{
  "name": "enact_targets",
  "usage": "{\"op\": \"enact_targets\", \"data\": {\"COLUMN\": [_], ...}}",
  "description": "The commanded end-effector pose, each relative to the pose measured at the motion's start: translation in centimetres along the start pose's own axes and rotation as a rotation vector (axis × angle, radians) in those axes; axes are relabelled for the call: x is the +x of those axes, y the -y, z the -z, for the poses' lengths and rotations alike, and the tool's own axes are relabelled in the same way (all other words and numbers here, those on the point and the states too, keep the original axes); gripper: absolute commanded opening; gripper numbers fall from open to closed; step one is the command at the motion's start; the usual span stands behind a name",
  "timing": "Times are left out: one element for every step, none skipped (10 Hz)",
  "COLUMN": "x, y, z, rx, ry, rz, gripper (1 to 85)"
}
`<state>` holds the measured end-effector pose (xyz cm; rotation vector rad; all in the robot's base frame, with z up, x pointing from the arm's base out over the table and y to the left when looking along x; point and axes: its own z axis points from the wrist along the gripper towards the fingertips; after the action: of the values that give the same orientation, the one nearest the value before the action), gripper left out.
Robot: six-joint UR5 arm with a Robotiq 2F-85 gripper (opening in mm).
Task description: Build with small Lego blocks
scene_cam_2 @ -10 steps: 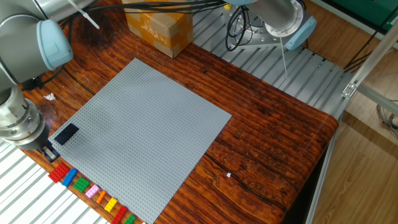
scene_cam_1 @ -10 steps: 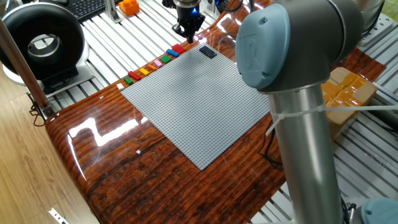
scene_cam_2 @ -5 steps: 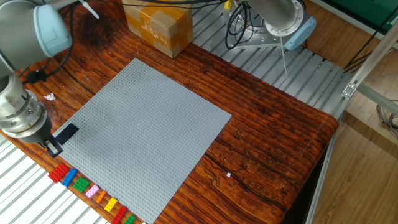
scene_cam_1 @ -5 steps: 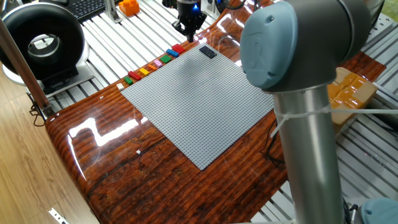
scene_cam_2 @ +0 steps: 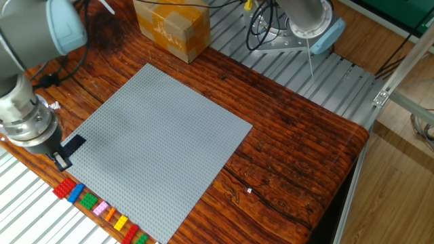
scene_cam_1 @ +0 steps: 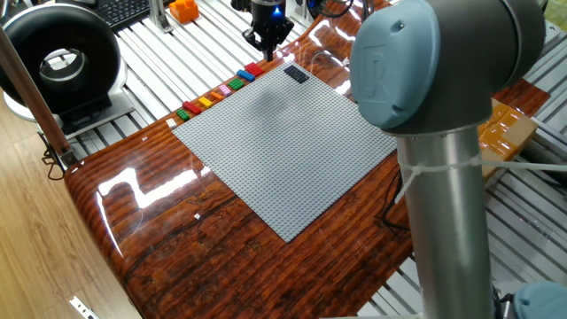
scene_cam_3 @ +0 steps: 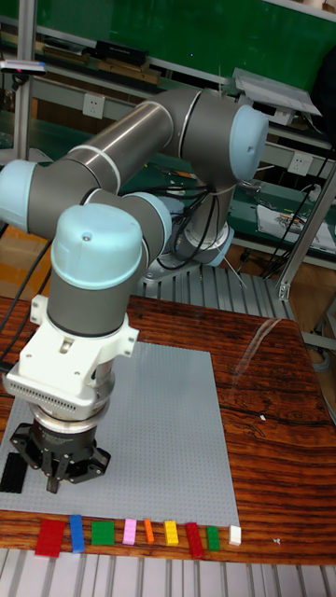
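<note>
The small Lego blocks lie in a coloured row [scene_cam_1: 220,90] along the table edge beside the grey baseplate [scene_cam_1: 283,151]; the same row [scene_cam_2: 100,210] [scene_cam_3: 131,534] appears in the other two views. One black block [scene_cam_1: 296,74] [scene_cam_2: 72,144] [scene_cam_3: 13,472] sits on the baseplate near its corner. My gripper [scene_cam_1: 267,41] [scene_cam_2: 60,161] [scene_cam_3: 54,485] hangs just off that corner, beside the black block and above the red end of the row. Its fingertips look closed together with nothing seen between them.
A cardboard box [scene_cam_2: 169,26] [scene_cam_1: 503,131] stands past the far side of the baseplate. An orange chunky object [scene_cam_1: 183,10] and a round black device [scene_cam_1: 58,60] sit on the slatted metal surface. My arm's big joints loom over the table.
The gripper has drifted slightly away from the brick row, and the arm's elbow has swung a little. The bricks and the black block have not moved.
</note>
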<state>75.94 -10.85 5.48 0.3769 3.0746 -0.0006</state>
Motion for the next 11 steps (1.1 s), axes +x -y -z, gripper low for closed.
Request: {"op": "enact_targets", "data": {"x": [0.7, 1.2, 1.2, 1.3, 1.5, 1.7, 1.8, 1.9, 1.9, 1.9, 1.9], "y": [-0.6, -1.3, -1.7, -1.5, -1.3, -1.3, -1.3, -1.2, -1.1, -1.0, -1.0], "z": [0.0, -0.6, -1.4, -1.7, -1.8, -1.9, -2.0, -2.1, -2.2, -2.3, -2.3], "rx": [-0.016, -0.037, -0.049, -0.046, -0.035, -0.032, -0.028, -0.02, -0.02, -0.02, -0.02], "ry": [0.01, 0.004, 0.028, 0.034, 0.03, 0.025, 0.024, 0.026, 0.028, 0.028, 0.028], "rz": [-0.054, -0.063, -0.056, -0.041, -0.037, -0.04, -0.04, -0.036, -0.033, -0.027, -0.024], "gripper": [1.0, 1.0, 1.0, 1.0, 1.0, 1.0, 1.0, 1.0, 1.0, 1.0, 1.0]}}
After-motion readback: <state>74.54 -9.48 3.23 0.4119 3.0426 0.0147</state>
